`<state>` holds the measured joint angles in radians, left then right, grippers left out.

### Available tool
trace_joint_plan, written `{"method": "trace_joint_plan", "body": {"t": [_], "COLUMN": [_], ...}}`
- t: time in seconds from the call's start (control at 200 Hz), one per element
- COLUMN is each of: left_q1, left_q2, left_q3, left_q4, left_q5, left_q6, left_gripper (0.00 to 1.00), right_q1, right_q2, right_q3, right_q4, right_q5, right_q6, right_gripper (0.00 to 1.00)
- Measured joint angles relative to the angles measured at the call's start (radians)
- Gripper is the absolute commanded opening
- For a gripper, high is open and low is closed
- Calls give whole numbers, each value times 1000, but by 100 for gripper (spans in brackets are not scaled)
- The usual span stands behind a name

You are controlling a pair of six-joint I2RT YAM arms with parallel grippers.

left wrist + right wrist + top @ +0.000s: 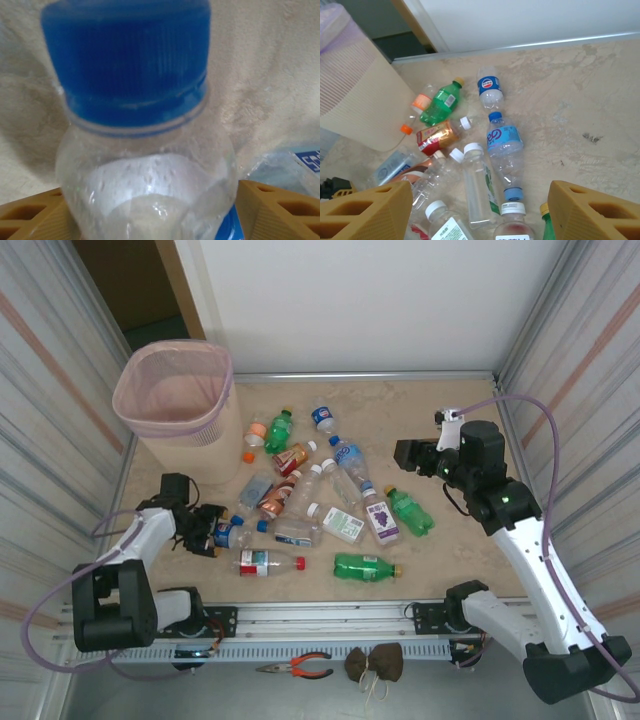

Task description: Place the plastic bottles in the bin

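My left gripper (pixel 210 533), at the lower left, straddles a clear plastic bottle with a blue cap (pixel 145 170); I cannot tell whether I am squeezing it. My right gripper (pixel 404 454) hangs open at right. The beige pink-lined bin (pixel 215 440) stands upper left.

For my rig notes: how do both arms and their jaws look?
Left arm and right arm: white links, black joints, looping lilac cables. The right one shows a green light. Jaws are tan blocks with honeycomb holes.
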<state>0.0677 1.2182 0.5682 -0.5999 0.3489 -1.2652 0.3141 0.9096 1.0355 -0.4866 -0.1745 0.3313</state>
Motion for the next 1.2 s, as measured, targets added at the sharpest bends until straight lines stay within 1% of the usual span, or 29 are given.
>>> {"method": "trace_joint_plan", "body": {"t": [0.11, 0.2, 0.331, 0.586, 0.887, 0.992, 1.047, 1.132, 1.202], "left_q1": [0, 0, 0, 2, 34, 47, 51, 51, 51], "left_q2": [34, 52, 55, 29, -137, -206, -249, -311, -359], "left_q3": [0, 0, 0, 0, 0, 1, 7, 30, 58], "left_q4": [16, 23, 14, 2, -80, -108, -123, -136, -136], "left_q5": [-1, -1, -2, -12, -35, -36, -38, -42, -44], "left_q6": [0, -1, -8, -8, -2, 13, 34, 78, 123], "left_gripper": [75, 71, 65, 60, 55, 52, 52, 47, 45], "right_q1": [0, 0, 0, 0, 0, 0, 0, 0, 0], "right_q2": [-5, -8, -8, -8, -9, -12, -15, -17, -18], "right_q3": [0, 0, 0, -8, -8, -8, -8, -7, -7], "right_q4": [-10, -16, -16, -16, -16, -16, -17, -17, -18], "right_q5": [4, 10, 21, 22, 21, 21, 21, 21, 21], "right_q6": [0, -2, -3, -3, -3, -3, -3, -3, -3], "right_gripper": [71, 71, 71, 72, 72, 71, 71, 71, 72]}}
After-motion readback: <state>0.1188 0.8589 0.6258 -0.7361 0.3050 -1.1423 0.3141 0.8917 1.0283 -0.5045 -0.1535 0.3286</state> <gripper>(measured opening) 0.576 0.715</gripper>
